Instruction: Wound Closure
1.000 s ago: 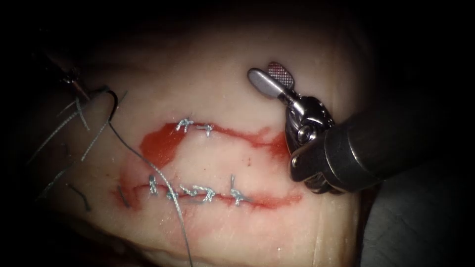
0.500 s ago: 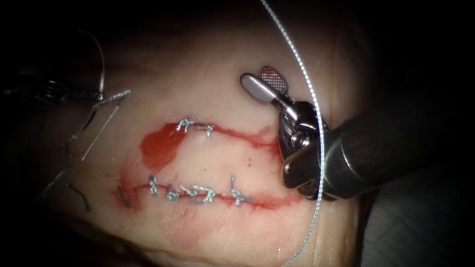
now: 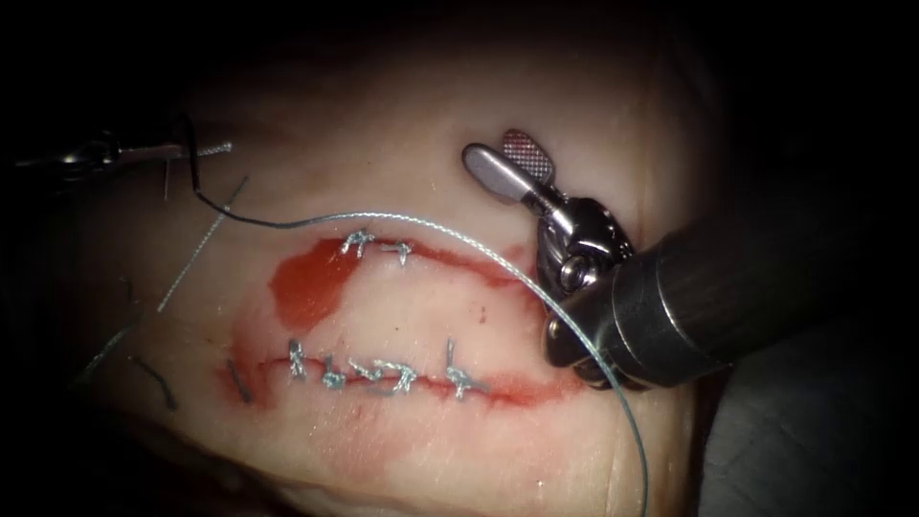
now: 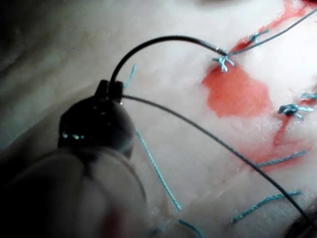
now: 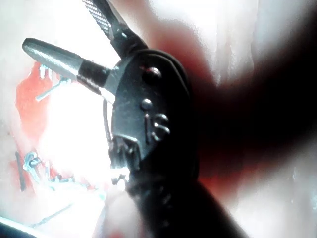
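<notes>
Both tools hover over the tissue (image 3: 402, 172): the left tool (image 3: 182, 150) grips the needle (image 3: 191, 163) left of the cut (image 3: 402, 373), clear of tissue; the right tool (image 3: 512, 163) holds nothing, fingers (image 3: 493, 170) apart. Thread (image 3: 459, 239) arcs between.

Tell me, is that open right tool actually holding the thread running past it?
Apart. In the endoscope view the right tool has spread jaws with nothing between them; the thread crosses lower, by its wrist.

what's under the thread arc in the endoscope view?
The thread arcs over the tissue, crossing the upper cut's stitches and red fluid, then passes in front of the right gripper, open, holding nothing. Left gripper holds the needle, clear of tissue.
</notes>
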Robot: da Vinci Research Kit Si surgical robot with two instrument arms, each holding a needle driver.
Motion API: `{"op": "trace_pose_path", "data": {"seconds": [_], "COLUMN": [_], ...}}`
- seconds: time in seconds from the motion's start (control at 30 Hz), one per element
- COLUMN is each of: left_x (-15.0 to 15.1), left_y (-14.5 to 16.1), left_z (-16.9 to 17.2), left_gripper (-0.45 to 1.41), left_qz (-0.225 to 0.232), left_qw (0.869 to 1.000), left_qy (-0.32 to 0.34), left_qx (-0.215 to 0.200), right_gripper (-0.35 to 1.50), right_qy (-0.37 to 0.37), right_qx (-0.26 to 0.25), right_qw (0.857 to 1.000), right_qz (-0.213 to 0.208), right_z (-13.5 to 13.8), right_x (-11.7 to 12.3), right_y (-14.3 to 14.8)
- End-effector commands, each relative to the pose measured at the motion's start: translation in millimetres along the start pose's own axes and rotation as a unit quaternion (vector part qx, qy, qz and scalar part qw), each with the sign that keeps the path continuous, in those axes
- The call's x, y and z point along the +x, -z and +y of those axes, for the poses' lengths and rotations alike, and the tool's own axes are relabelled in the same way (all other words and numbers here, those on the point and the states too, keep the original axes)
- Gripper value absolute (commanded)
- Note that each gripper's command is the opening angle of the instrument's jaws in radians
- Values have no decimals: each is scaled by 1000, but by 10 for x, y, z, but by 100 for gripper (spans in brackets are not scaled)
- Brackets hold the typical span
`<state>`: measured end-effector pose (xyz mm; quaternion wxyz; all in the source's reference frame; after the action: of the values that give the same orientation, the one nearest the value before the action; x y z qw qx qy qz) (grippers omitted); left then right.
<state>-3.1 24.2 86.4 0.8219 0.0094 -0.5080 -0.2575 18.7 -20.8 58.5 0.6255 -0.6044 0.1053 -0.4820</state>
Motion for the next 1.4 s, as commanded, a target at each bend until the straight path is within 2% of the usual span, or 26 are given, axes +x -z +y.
{"op": "trace_pose_path", "data": {"seconds": [0.03, 0.07, 0.13, 0.2, 0.3, 0.37, 0.4, 0.43, 0.47, 0.5, 0.53, 0.6, 0.63, 0.7, 0.73, 0.77, 0.83, 0.87, 0.9, 0.93, 0.97, 1.03, 1.1, 1.27, 1.37, 1.4], "left_x": [1, 1, 2, 6, 8, 9, 9, 9, 13, 17, 28, 44, 57, 66, 69, 70, 72, 73, 73, 74, 75, 76, 77, 86, 74, 69], "left_y": [-9, -10, -10, -10, -11, -10, -10, -10, -9, -10, -14, -23, -30, -30, -26, -17, -8, -5, -5, -3, -1, -1, -3, -5, -3, -3], "left_z": [2, 3, 2, -2, -2, 1, 3, 3, 4, 1, -7, -11, -11, -7, -4, -2, -2, -3, -3, -4, -5, -7, -10, -16, -5, -1], "left_gripper": [-45, -45, -45, -45, -45, -45, -45, -45, -45, -45, -45, -45, -45, -45, -45, -45, -45, -45, -45, -45, -45, -45, -45, -45, -45, -45], "left_qz": [-7, -7, -10, -22, -40, -84, -89, -89, -33, -7, 19, 56, 72, 65, 65, 89, 153, 176, 176, 191, 213, 234, 258, 307, 279, 265], "left_qw": [998, 993, 994, 998, 986, 983, 992, 992, 999, 1000, 997, 994, 986, 971, 949, 890, 825, 797, 797, 780, 733, 698, 675, 657, 676, 699], "left_qy": [-68, -117, -104, 65, 156, 156, 78, 78, 8, 18, 79, 91, 147, 230, 309, 446, 541, 573, 573, 592, 642, 673, 684, 682, 678, 660], "left_qx": [-11, -24, -24, 4, 35, 51, 36, 36, 10, -1, 3, -18, -38, -22, -4, 29, 63, 70, 70, 72, 73, 76, 95, 94, 75, 74], "right_gripper": [130, 130, 130, 121, 121, 126, 126, 126, 126, 126, 128, 128, 128, 128, 128, 128, 128, 128, 128, 128, 128, 128, 128, 128, 128, 128], "right_qy": [-2, -2, -1, 0, 2, 4, 4, 4, 3, 3, 2, 2, 2, 2, 2, 2, 2, 2, 2, 2, 3, 3, 3, 3, 2, 2], "right_qx": [-1, -1, -4, -23, -27, -29, -30, -30, -30, -29, -30, -30, -30, -30, -30, -30, -30, -30, -30, -30, -30, -30, -30, -30, -30, -30], "right_qw": [1000, 1000, 1000, 1000, 999, 999, 999, 999, 999, 999, 999, 999, 999, 999, 999, 999, 999, 999, 999, 999, 999, 999, 999, 999, 999, 999], "right_qz": [0, 0, 2, 16, 21, 21, 21, 21, 22, 22, 22, 22, 22, 23, 23, 23, 23, 23, 23, 22, 22, 22, 23, 23, 23, 23], "right_z": [1, 1, 1, 4, 10, 14, 15, 15, 18, 18, 17, 16, 16, 17, 17, 17, 17, 17, 17, 17, 17, 18, 18, 18, 19, 19], "right_x": [8, 8, 9, 16, 26, 35, 36, 36, 36, 35, 33, 33, 33, 33, 33, 33, 34, 34, 34, 34, 34, 35, 35, 35, 35, 35], "right_y": [-7, -7, -7, -8, -11, -13, -13, -13, -12, -12, -12, -12, -12, -12, -11, -11, -11, -12, -12, -12, -12, -12, -11, -12, -11, -11]}}
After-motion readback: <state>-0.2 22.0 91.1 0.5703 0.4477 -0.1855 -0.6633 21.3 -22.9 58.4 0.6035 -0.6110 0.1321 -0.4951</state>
